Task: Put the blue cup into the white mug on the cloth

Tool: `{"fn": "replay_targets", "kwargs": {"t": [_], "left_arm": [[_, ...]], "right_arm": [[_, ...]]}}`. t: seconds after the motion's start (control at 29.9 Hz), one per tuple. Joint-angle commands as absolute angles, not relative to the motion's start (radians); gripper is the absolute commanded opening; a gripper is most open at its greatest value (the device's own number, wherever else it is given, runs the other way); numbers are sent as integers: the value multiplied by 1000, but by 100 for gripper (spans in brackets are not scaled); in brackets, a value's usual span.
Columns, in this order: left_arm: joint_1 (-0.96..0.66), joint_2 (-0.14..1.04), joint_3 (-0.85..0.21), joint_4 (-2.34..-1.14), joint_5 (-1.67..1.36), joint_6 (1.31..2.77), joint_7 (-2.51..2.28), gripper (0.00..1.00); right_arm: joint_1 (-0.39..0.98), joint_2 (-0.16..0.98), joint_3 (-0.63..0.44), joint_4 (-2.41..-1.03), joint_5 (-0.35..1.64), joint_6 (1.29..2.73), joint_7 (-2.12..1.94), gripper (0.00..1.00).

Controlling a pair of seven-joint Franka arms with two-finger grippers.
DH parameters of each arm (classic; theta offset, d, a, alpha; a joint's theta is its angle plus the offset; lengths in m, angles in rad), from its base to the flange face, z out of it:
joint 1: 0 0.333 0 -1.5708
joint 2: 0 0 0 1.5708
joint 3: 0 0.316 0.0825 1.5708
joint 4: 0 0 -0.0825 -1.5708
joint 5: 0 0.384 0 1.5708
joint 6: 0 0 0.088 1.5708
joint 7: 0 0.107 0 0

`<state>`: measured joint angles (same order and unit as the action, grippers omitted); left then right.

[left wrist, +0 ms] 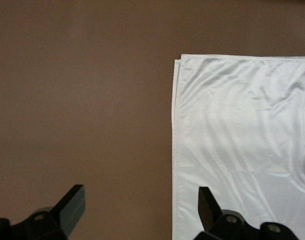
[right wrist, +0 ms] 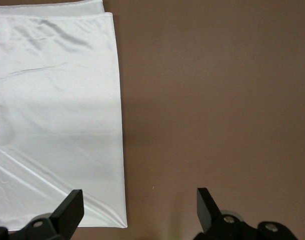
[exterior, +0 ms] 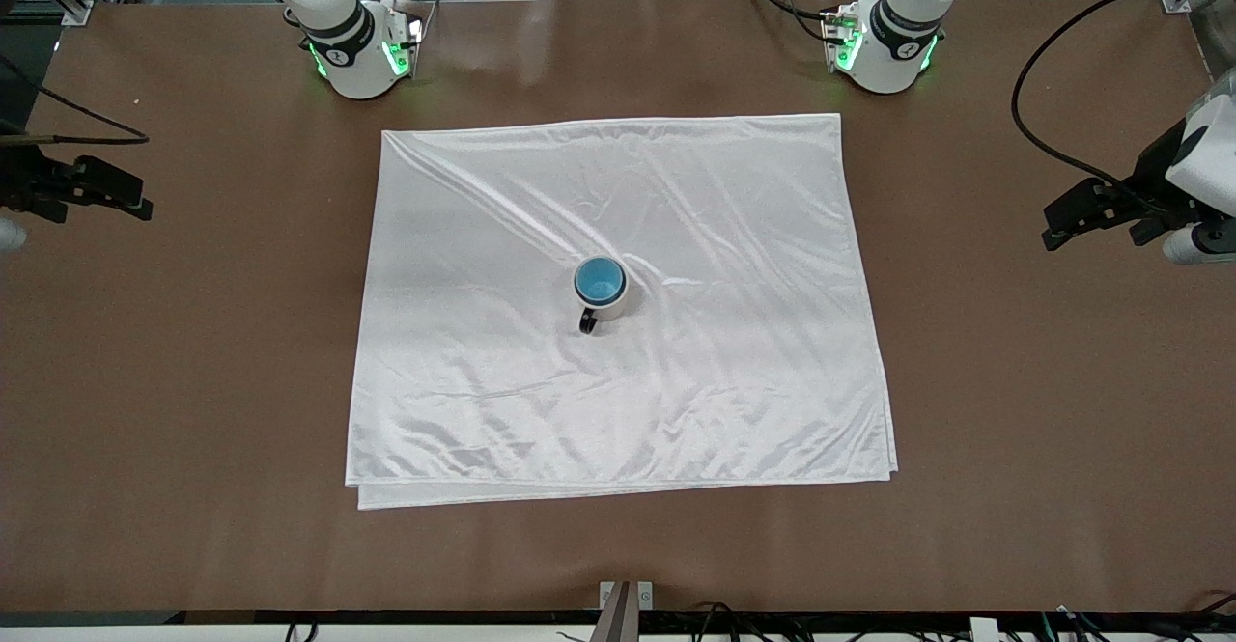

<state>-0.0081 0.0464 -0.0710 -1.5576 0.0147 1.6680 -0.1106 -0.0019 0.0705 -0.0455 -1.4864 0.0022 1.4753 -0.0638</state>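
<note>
The blue cup (exterior: 599, 280) stands inside the white mug (exterior: 612, 306), with only its blue rim and inside showing. The mug stands upright near the middle of the cloth (exterior: 734, 237), its black handle (exterior: 587, 321) pointing toward the front camera. My left gripper (exterior: 1067, 222) is open and empty, up over the bare table at the left arm's end; in the left wrist view (left wrist: 140, 194) the cloth's edge (left wrist: 232, 125) shows. My right gripper (exterior: 121, 196) is open and empty, up over the table at the right arm's end; it shows in the right wrist view (right wrist: 140, 196) with the cloth (right wrist: 57, 100).
The brown table (exterior: 193, 381) surrounds the cloth on all sides. The two arm bases (exterior: 357, 53) (exterior: 884, 43) stand along the table's edge farthest from the front camera. A black cable (exterior: 1053, 72) hangs near the left arm.
</note>
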Motion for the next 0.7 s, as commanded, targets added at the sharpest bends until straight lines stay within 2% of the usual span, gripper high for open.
{"fn": "replay_targets", "kwargs": {"t": [0.0,0.67], "left_arm": [[2,12,-61,-1582,8,1640,-69,100],[2,14,-60,-1577,17,1640,-74,100]], "right_arm": [[-3,64,-44,-1491,3,1471,-72,100],[-2,64,-44,-1493,3,1474,-72,100]]}}
